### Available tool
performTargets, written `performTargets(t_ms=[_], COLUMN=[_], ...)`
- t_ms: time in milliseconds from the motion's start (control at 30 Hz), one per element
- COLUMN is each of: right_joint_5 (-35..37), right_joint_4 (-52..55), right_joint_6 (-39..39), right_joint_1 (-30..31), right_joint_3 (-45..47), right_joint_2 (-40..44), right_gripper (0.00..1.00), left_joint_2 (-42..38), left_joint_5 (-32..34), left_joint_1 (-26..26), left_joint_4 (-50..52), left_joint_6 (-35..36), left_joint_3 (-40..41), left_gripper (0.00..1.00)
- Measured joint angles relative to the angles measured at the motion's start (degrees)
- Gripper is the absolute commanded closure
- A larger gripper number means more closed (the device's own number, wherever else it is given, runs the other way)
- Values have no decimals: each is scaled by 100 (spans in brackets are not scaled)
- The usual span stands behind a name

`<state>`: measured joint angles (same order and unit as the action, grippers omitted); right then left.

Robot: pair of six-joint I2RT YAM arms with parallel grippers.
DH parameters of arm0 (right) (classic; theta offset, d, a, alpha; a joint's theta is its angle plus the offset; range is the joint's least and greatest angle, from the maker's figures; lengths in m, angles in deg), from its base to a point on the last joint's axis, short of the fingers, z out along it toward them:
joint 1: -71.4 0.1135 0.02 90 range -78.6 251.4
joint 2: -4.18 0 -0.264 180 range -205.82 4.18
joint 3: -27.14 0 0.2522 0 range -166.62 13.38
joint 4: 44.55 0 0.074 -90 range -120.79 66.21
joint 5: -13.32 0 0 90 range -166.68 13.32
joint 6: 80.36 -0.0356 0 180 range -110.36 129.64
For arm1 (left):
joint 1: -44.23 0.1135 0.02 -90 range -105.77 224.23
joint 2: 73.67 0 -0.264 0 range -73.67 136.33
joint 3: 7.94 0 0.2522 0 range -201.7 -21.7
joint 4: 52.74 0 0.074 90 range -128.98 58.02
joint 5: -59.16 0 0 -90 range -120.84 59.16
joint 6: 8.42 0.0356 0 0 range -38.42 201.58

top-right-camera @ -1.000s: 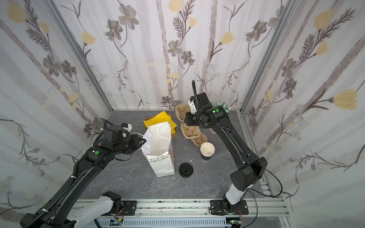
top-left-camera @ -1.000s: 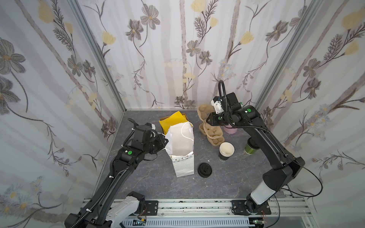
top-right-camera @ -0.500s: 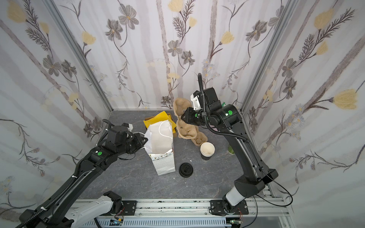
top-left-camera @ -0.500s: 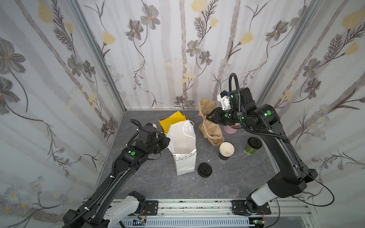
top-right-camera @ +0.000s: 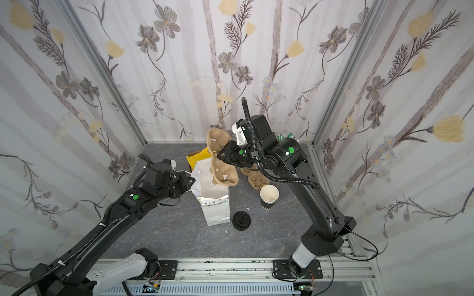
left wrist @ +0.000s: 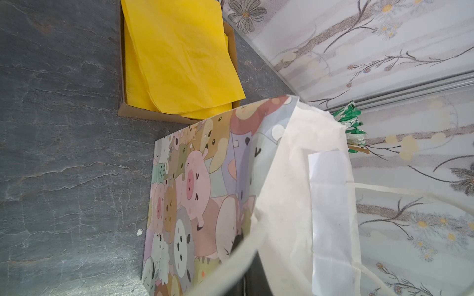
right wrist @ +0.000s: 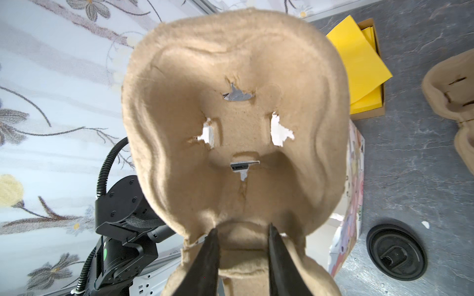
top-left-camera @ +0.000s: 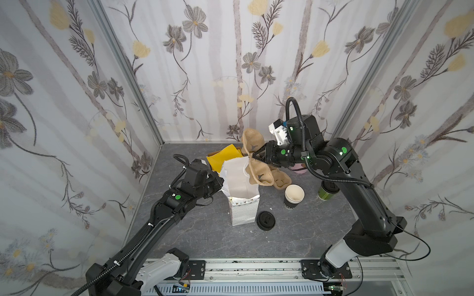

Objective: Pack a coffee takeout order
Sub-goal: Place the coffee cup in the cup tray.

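The bag (top-left-camera: 243, 212) is held open by the shut left pincer (top-left-camera: 221, 185) while the carrier (top-left-camera: 257, 171), clamped in the right pincer (top-left-camera: 254, 155), should next be lowered in.

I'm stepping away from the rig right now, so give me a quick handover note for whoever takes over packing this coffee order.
Left gripper: shut on the rim of the paper bag, which stands open.
Right gripper: shut on a pulp cup carrier, held in the air at the bag's mouth.
Green lidded cup: on the table by the right arm.
Yellow napkins: in their cardboard box behind the bag.
Done: bag opened, carrier lifted.
To do: carrier, cup and a napkin into the bag.
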<state>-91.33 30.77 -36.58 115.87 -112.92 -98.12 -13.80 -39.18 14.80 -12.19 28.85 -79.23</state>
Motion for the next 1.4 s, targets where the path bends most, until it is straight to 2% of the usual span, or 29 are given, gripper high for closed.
performTargets(t_ms=[233,700,1033,1400], right_joint_5=[-79,-254,-260,-140], right_joint_4=[-553,-1069,-1495,-1803], right_joint_6=[-376,-575,-623,-616], right_joint_1=[564,748,754,695], right_joint_3=[-2,70,1143,1779], right_joint_2=[-332,-831,-627,-387], right_gripper=[71,72,72,73], left_joint_2=[-13,-221,-249,-284], left_joint_5=[17,20,20,22], left_joint_1=[-4,-4,-4,-4], left_joint_4=[-15,-151,-168,-214], left_joint_6=[-17,-170,-199,-254], left_joint_3=[13,212,258,328], left_gripper=[100,100,100,100])
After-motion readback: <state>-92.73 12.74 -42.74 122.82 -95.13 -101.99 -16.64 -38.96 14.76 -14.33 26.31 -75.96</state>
